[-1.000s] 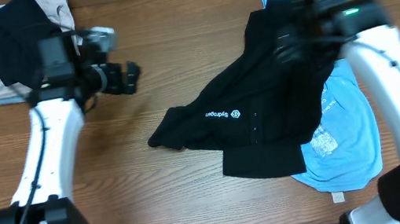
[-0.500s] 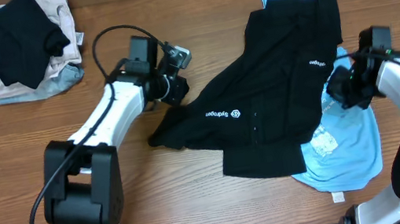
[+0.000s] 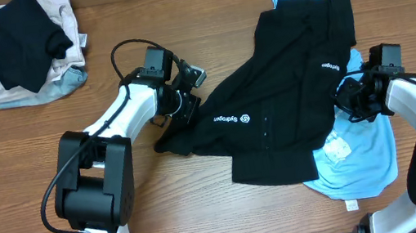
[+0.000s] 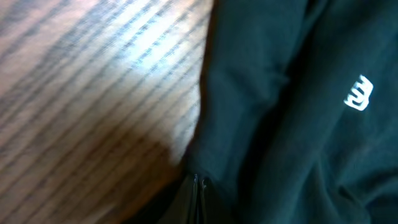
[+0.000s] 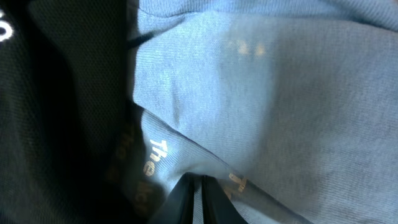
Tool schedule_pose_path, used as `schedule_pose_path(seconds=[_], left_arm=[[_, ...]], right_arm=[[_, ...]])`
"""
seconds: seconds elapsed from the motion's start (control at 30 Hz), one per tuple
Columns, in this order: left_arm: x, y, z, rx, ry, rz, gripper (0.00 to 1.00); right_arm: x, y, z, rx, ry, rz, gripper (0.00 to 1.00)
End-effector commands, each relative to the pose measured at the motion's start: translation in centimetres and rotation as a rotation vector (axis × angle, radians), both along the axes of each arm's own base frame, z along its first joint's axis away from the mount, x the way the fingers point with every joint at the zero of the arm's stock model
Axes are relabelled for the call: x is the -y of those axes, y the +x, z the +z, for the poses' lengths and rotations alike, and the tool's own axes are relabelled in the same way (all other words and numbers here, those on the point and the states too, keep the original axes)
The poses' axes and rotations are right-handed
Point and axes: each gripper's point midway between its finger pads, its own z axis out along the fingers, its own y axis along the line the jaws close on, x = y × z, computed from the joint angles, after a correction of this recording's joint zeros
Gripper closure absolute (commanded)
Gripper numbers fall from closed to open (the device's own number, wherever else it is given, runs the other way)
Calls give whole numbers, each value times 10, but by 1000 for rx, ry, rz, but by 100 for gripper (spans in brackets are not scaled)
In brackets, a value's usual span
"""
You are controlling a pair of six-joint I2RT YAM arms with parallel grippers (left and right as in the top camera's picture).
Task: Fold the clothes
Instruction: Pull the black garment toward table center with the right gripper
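Note:
The large black T-shirt (image 3: 288, 96) lies crumpled across the table's middle right, its white logo (image 3: 229, 118) facing up. It partly covers the light blue T-shirt (image 3: 366, 151), which shows above and below it. My left gripper (image 3: 190, 105) sits at the black shirt's left edge. In the left wrist view its jaws (image 4: 198, 183) are shut where the black fabric (image 4: 298, 124) bunches at their tips. My right gripper (image 3: 344, 101) rests where the black shirt meets the blue one. In the right wrist view that gripper (image 5: 200, 180) is shut on a fold of light blue cloth (image 5: 280, 93).
A pile of other clothes (image 3: 16, 50), a black garment on top of beige and grey ones, sits at the back left corner. Bare wooden table (image 3: 205, 208) lies in front of the shirts and between the pile and the black shirt.
My left arm swung right from the pile to the black shirt's left edge and its jaws shut. My right arm dropped to the shirts' right side and shut too.

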Motion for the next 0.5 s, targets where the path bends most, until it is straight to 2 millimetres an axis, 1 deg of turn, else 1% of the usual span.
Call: schedule_pose_path(seconds=[0.0, 0.03, 0.07, 0.17, 0.23, 0.27, 0.3, 0.33, 0.4, 0.47], left_arm=[[14, -15, 5, -33, -77, -110, 96], [16, -25, 5, -57, -92, -151, 96], [15, -27, 5, -63, -92, -158, 96], [14, -29, 2, -70, -86, -166, 96], [13, -30, -6, -84, -78, -164, 96], [12, -33, -23, -127, -70, -151, 95], [11, -36, -33, -155, -65, -142, 95], [10, -41, -47, -201, -55, -124, 96], [8, -46, -62, -240, -47, -113, 96], [5, -44, -69, -253, -35, -79, 96]], right_arm=[[1, -14, -23, -69, -11, -6, 90], [1, -13, -23, -63, -13, -6, 90], [1, -12, -23, -62, -13, -7, 90], [2, -9, -22, -49, -17, -7, 89], [7, -9, -23, -51, -44, -14, 89], [9, -8, -23, -47, -54, -16, 88], [9, -7, -24, -45, -54, -16, 88], [9, -6, -26, -44, -54, -17, 88], [9, -7, -32, -57, -51, -16, 87], [10, -9, -40, -72, -50, -17, 88]])
